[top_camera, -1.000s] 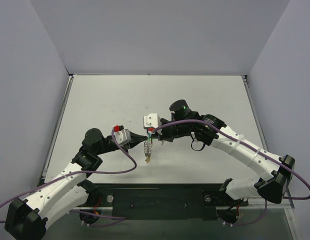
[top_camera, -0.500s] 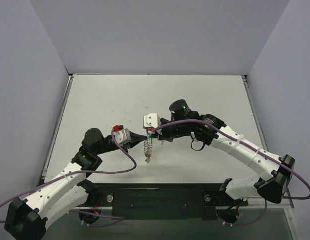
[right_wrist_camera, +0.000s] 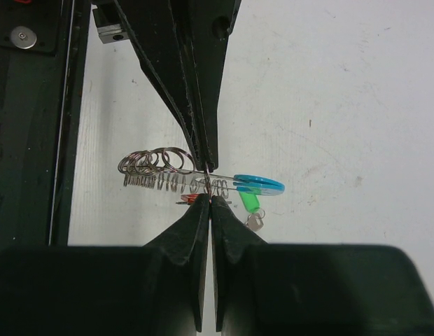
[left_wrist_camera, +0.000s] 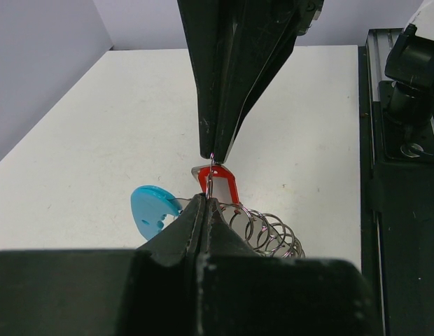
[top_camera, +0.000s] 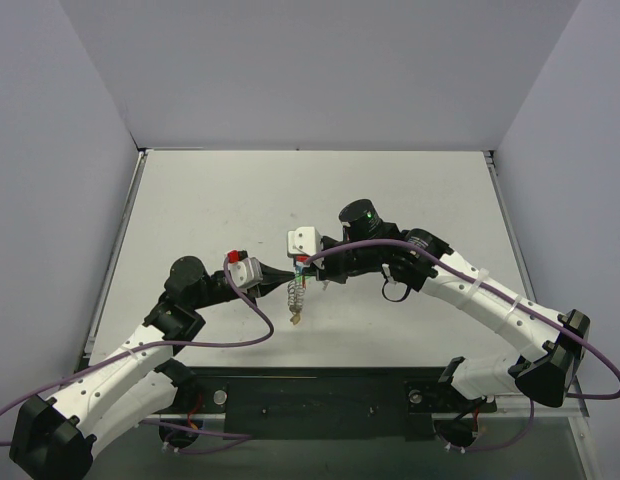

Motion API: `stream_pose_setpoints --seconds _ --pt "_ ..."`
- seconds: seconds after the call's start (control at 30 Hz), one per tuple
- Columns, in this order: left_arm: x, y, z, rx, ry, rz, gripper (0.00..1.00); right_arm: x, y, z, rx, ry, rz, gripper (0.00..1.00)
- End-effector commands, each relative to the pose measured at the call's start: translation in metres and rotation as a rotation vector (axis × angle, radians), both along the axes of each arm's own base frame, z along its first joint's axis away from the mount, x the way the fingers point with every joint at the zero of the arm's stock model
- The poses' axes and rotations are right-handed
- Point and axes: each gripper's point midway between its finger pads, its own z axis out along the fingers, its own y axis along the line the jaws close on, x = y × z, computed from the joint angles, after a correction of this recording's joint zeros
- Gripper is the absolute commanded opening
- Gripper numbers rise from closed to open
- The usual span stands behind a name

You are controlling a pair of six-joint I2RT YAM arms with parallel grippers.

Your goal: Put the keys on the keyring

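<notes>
The keyring (top_camera: 297, 296) hangs as a silvery chain of loops between my two grippers, above the table. Its light-blue tag (left_wrist_camera: 150, 210) and chain (left_wrist_camera: 269, 234) show in the left wrist view. My left gripper (left_wrist_camera: 206, 201) is shut on the keyring's thin wire. My right gripper (right_wrist_camera: 210, 198) is shut at the red key's tag (right_wrist_camera: 192, 199), tip to tip with the left one. The red tag (left_wrist_camera: 220, 187) sits between both tips. A green-tagged key (right_wrist_camera: 250, 201) dangles below the blue tag (right_wrist_camera: 259, 184). I cannot make out the black-tagged key.
The white table (top_camera: 210, 200) is walled on three sides. A black rail (top_camera: 320, 390) runs along the near edge at the arm bases. Purple cables (top_camera: 260, 335) loop beside both arms. A dark loop-shaped thing (top_camera: 395, 291) lies under the right arm.
</notes>
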Motion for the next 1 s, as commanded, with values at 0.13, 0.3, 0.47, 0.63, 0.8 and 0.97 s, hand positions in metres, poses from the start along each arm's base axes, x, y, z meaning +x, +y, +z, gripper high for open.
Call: stream_pose_setpoints --seconds 0.13,0.3,0.47,0.63,0.8,0.97 --pt "0.0009 -0.0012 0.0323 -0.054 -0.083 -0.008 0.00 -0.0008 0.0000 0.0085 0.026 -0.029 0.007 0.00" --pt "-0.0004 -0.0014 0.0325 -0.056 -0.083 -0.015 0.00 -0.0002 0.0009 0.0072 0.026 -0.026 0.006 0.00" --pt "-0.0013 -0.0019 0.0323 -0.057 -0.083 -0.021 0.00 0.0002 0.0011 0.0077 0.029 -0.025 0.004 0.00" --pt "-0.0021 -0.0021 0.0324 -0.059 -0.082 -0.026 0.00 -0.0012 0.0022 0.0065 0.030 -0.018 0.007 0.00" --pt "-0.0033 -0.0027 0.0322 -0.059 -0.080 -0.033 0.00 -0.0011 0.0024 0.0067 0.031 -0.019 0.007 0.00" --pt "-0.0035 -0.0032 0.0319 -0.060 -0.077 -0.037 0.00 -0.0010 0.0029 0.0061 0.032 -0.019 0.008 0.00"
